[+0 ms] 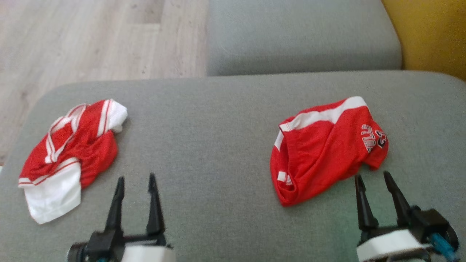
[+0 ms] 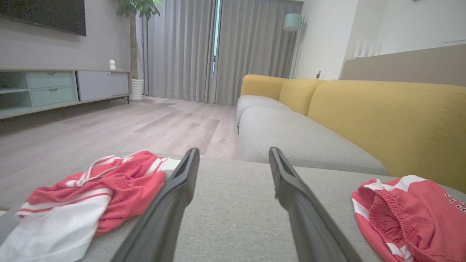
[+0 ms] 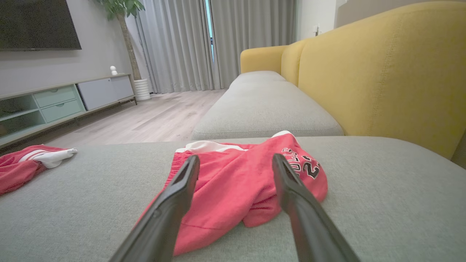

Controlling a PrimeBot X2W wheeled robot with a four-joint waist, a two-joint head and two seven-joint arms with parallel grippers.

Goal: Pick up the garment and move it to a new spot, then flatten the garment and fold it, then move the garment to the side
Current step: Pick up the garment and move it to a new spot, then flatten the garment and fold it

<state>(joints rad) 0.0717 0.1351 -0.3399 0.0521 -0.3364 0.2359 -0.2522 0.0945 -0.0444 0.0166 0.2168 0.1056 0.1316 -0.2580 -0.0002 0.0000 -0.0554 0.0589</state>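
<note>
Left tool: the left tool (image 1: 135, 177) (image 2: 233, 150) has its two dark fingers spread wide with nothing between them, low over the grey seat cushion (image 1: 218, 145).
Right tool: the right tool (image 1: 372, 175) (image 3: 236, 157) is likewise spread and empty, its tips at the near edge of the red shorts (image 1: 324, 153); contact cannot be told.
Shorts: the red shorts lie crumpled on the cushion's right half, with a white side stripe, white lettering and an elastic waistband facing the left tool's side.
Jersey: a red-and-white garment (image 1: 69, 153) lies bunched at the cushion's left end, near the left tool but apart from it, with a white panel toward the robot.
Gap: the two garments lie well apart, bare grey fabric between them.
Setting: a second grey cushion (image 1: 298, 36) lies beyond, with a yellow backrest (image 1: 429, 32) to the right and pale wood floor (image 1: 91, 36) to the left.
</note>
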